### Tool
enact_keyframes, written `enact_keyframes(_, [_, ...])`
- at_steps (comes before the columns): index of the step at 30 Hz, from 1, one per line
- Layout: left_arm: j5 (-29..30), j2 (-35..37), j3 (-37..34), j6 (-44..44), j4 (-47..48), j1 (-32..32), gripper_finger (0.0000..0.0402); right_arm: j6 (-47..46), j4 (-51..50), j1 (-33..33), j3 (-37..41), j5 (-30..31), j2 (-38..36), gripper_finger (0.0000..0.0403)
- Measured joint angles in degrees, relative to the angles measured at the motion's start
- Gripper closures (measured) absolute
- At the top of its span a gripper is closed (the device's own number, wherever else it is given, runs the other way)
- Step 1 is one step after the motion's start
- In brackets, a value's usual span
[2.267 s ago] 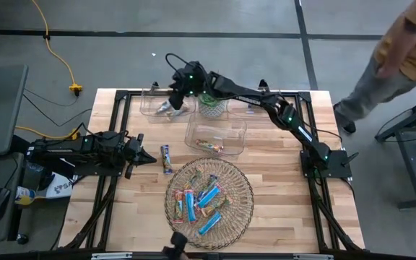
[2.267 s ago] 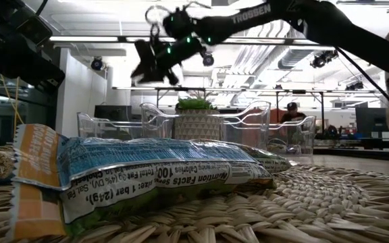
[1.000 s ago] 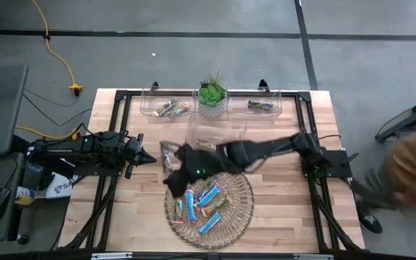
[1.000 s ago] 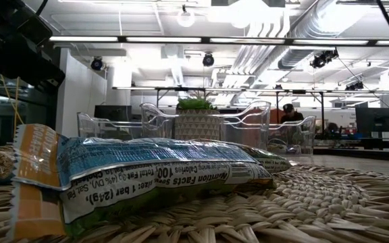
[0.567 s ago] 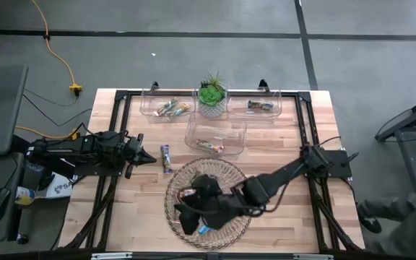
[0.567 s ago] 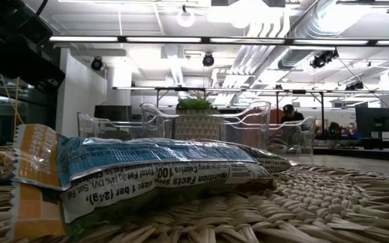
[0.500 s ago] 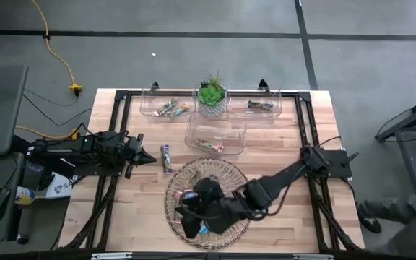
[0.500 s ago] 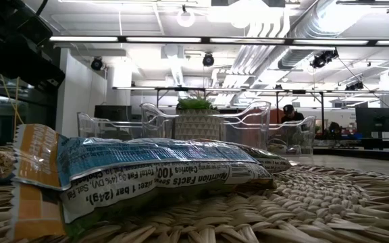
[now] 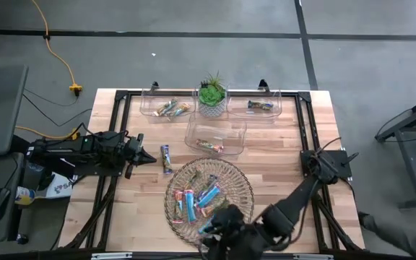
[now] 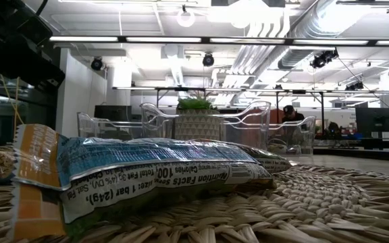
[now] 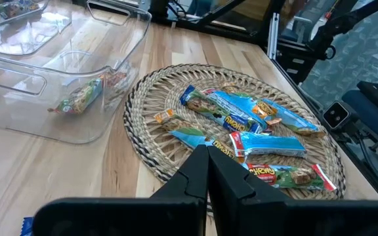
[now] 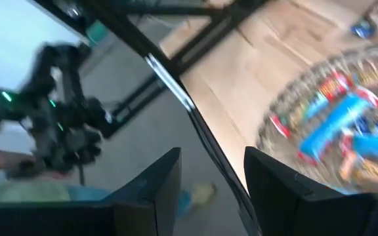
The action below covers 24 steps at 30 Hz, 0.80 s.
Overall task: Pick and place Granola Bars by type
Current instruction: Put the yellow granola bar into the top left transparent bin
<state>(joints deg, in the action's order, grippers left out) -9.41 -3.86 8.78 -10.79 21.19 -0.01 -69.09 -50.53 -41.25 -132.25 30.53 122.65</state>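
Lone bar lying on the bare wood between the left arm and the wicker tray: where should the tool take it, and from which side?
Grip the lone bar across its narrow width at mid-length, coming straight down from above. It lies flat on the table, long axis running roughly front to back, clear of the wicker tray. The left tool sits just beside it, fingers together.

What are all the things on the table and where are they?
Wicker tray: one, tan, near middle of table.
Granola bars: several, mostly blue and orange-red, on the tray.
Loose bar: one, blue, on the wood beside the tray.
Clear bins: three; one centre, two at the far edge, each holding bars.
Potted plant: one, green, between the far bins.
Table: one, light wood.
Left gripper: shut, at the table's left side near the loose bar.
Right gripper: open, at the tray's near edge.
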Motion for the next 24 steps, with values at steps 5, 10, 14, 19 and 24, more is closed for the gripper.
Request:
enact_keyframes(5, [0.0,0.0,0.0,0.0,0.0,0.0,0.0401,-3.01,-8.69,-3.0,0.0,-0.35,0.02,0.0254])
enact_keyframes(10, [0.0,0.0,-0.01,0.0,0.0,0.0,0.0401,-3.96,-18.21,-4.76,0.0,-0.84,0.03,0.0254])
enact_keyframes(14, [0.0,-0.02,0.0,0.0,0.0,0.0,0.0401,-2.99,-25.16,-4.84,0.0,-0.77,0.23,0.0254])
enact_keyframes(19, [-0.01,-0.01,0.0,0.0,-0.02,0.0,0.0401,2.42,-27.75,-3.8,0.0,0.52,1.06,0.0254])
enact_keyframes(24, [-0.13,0.0,0.0,0.0,-0.02,0.0,0.0401,6.63,-27.67,-1.55,0.0,0.93,2.76,0.0254])
